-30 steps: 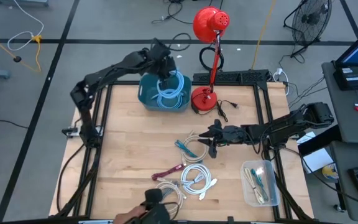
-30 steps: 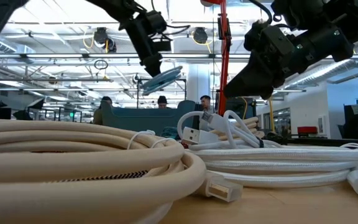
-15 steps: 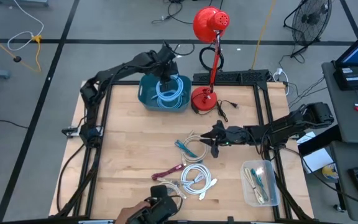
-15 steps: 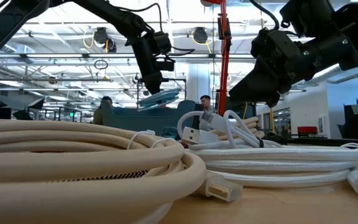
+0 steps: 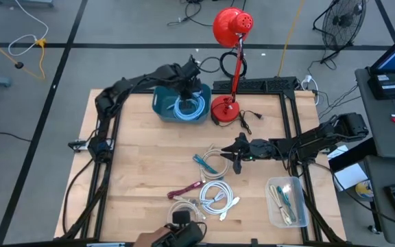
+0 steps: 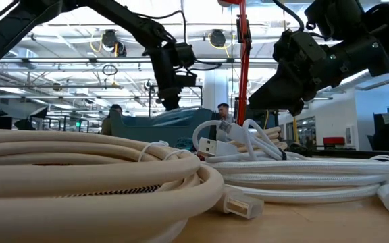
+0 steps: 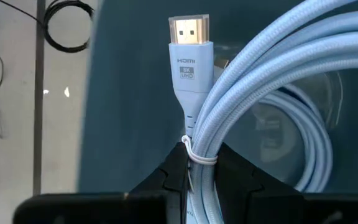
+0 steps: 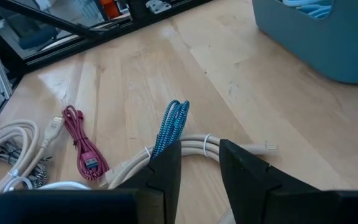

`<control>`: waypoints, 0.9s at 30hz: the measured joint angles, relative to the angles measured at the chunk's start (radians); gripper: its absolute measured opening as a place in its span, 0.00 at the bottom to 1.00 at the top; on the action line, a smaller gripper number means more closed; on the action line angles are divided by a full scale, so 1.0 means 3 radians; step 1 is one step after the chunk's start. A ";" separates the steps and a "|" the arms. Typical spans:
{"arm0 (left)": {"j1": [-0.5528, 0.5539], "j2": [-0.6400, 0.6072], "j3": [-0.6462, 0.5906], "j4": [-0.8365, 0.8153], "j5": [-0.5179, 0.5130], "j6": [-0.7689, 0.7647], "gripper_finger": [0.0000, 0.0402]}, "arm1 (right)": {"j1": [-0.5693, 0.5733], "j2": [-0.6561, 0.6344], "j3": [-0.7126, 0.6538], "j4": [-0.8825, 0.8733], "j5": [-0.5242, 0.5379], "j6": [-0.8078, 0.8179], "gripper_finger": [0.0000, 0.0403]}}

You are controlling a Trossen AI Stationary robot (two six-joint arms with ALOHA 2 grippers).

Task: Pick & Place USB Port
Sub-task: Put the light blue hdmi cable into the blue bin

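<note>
My left gripper [image 5: 186, 84] is over the teal bin [image 5: 163, 110] at the table's far edge, shut on a coiled light-blue HDMI cable [image 5: 189, 106] that sits inside the bin walls. Its gold-tipped plug [image 7: 189, 37] points away from the fingers in the left wrist view. My right gripper [image 5: 233, 155] hovers open near the table's middle, above a cream cable coil [image 8: 191, 146] with a blue braided cable [image 8: 173, 124] beside it. A pink cable [image 8: 82, 146] lies nearer the table's near edge. My left gripper pinches the blue coil between its two fingers at the bundled strands by the white tie [image 7: 194, 158], just behind the plug's boot. The fingers come from above, pointing down into the bin. The loops hang below them inside the bin; whether they rest on its floor I cannot tell.
A red desk lamp [image 5: 225, 106] stands right of the bin. White cable coils [image 5: 214, 197] lie toward the near edge and fill the low view's foreground [image 6: 80, 162]. A clear box [image 5: 286, 200] with cables sits at the near right corner. A person's hand [image 5: 177, 234] holds a dark object at the near edge.
My left gripper has moved down, lowering the blue coil from a tilt above the bin's rim to inside the bin. The right gripper has held its place. The hand at the near edge has shifted right.
</note>
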 joint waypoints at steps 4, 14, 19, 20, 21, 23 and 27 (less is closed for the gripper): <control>-0.0003 0.0106 0.0000 0.0020 -0.0007 0.0012 0.13 | 0.0000 0.0000 -0.0002 -0.0005 0.0000 0.0000 0.25; 0.0004 0.0275 -0.0004 0.0304 -0.0016 0.0043 0.13 | 0.0000 0.0000 -0.0003 -0.0001 0.0000 -0.0009 0.25; 0.0004 0.0324 -0.0004 0.0247 -0.0024 0.0040 0.13 | 0.0000 0.0000 -0.0003 -0.0005 0.0000 -0.0011 0.25; 0.0016 0.0333 -0.0004 0.0223 -0.0025 0.0029 0.13 | 0.0000 0.0000 -0.0003 -0.0005 0.0000 -0.0011 0.25; 0.0022 0.0346 -0.0005 0.0196 -0.0027 0.0022 0.13 | 0.0000 0.0000 -0.0003 -0.0008 0.0000 -0.0011 0.25; 0.0028 0.0382 -0.0005 0.0189 -0.0026 0.0010 0.13 | 0.0000 0.0000 -0.0003 -0.0011 0.0000 -0.0011 0.25; 0.0050 0.0424 -0.0022 0.0207 -0.0029 -0.0015 0.13 | 0.0000 0.0000 -0.0003 -0.0015 0.0000 -0.0011 0.25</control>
